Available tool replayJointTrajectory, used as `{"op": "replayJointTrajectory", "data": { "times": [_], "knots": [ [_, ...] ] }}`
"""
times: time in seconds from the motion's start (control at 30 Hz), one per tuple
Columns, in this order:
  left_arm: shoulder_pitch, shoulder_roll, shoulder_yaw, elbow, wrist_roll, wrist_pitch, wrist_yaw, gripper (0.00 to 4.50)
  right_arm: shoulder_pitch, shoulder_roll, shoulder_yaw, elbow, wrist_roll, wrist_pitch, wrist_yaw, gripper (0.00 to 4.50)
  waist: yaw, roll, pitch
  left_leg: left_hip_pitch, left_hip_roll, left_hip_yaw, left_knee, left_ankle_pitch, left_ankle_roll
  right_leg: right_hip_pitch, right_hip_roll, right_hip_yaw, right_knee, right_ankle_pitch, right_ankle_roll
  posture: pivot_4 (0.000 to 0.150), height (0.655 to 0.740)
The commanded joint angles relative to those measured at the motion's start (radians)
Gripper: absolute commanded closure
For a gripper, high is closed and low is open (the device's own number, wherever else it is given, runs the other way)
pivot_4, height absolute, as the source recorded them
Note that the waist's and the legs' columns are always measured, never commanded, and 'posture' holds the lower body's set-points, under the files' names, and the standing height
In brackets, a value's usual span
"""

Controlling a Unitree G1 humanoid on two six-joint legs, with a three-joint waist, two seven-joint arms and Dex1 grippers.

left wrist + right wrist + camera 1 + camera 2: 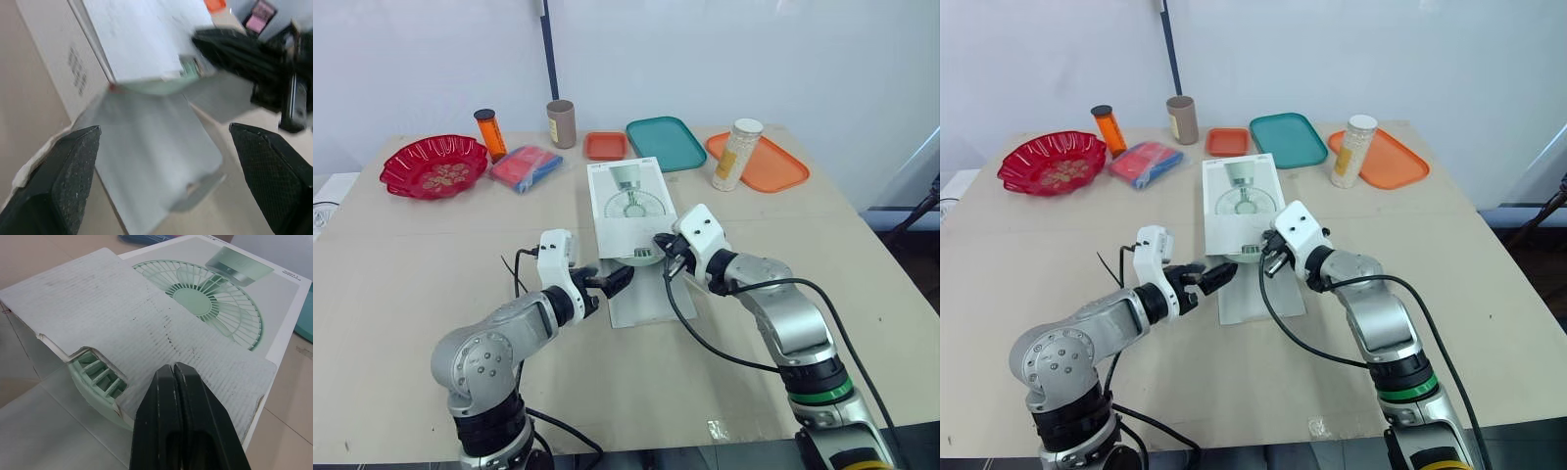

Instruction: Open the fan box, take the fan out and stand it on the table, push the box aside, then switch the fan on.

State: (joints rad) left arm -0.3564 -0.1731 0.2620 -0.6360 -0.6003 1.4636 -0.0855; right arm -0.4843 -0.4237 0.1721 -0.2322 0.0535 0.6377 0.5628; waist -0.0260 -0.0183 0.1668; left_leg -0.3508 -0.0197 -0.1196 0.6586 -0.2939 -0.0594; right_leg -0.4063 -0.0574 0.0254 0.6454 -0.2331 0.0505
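Observation:
The white fan box [628,201] lies flat in the middle of the table, its near end open. An outer flap [641,299] lies on the table toward me. The pale green fan [95,377] peeks out under a raised inner flap [146,323]. My right gripper [664,247] is shut, its tips [172,369] resting over that inner flap at the box's near right corner, with nothing seen between them. My left gripper [619,279] is open at the near left of the opening, its fingers [73,171] spread either side of the outer flap without touching it.
Along the far edge stand a red bowl [433,166], an orange bottle [490,134], a blue and red packet [525,167], a brown cup [562,123], a small orange tray [606,145], a teal tray [666,142], and a jar [737,155] on an orange tray [773,166].

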Motion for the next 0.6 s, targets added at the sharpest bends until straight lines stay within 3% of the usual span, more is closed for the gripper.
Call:
{"op": "replayJointTrajectory", "data": {
  "times": [0.03,0.17,0.47,0.6],
  "knots": [
    [0.041,-0.121,0.007,0.037,-0.037,-0.084,0.014,0.03,0.024,0.010,0.039,0.020,-0.001,0.038,0.005,4.50,0.000,0.000,0.000,0.000,0.000,0.000,0.000,0.000,0.000,0.000,0.000,0.000,0.000,0.000,0.000,0.150,0.7400],
    [0.039,-0.111,-0.022,0.064,-0.068,-0.110,0.021,0.03,0.024,0.014,0.041,0.015,-0.002,0.044,0.002,4.50,0.000,0.000,0.000,0.000,0.000,0.000,0.000,0.001,-0.001,0.000,0.000,0.000,0.000,0.000,0.000,0.150,0.7400],
    [0.049,0.040,-0.065,0.005,-0.094,-0.019,0.028,0.03,0.021,0.011,0.038,0.018,-0.004,0.042,0.004,4.50,-0.001,0.000,0.000,0.000,0.000,0.000,-0.001,0.002,-0.003,0.000,0.000,0.000,0.000,0.000,0.000,0.150,0.7400],
    [0.054,-0.006,-0.078,-0.027,-0.107,-0.022,0.061,0.03,0.019,0.013,0.039,0.025,-0.007,0.038,0.002,4.50,0.000,-0.001,0.000,0.000,0.000,0.000,-0.002,0.002,-0.003,0.000,0.000,0.000,0.000,0.000,0.000,0.150,0.7400]
  ]
}}
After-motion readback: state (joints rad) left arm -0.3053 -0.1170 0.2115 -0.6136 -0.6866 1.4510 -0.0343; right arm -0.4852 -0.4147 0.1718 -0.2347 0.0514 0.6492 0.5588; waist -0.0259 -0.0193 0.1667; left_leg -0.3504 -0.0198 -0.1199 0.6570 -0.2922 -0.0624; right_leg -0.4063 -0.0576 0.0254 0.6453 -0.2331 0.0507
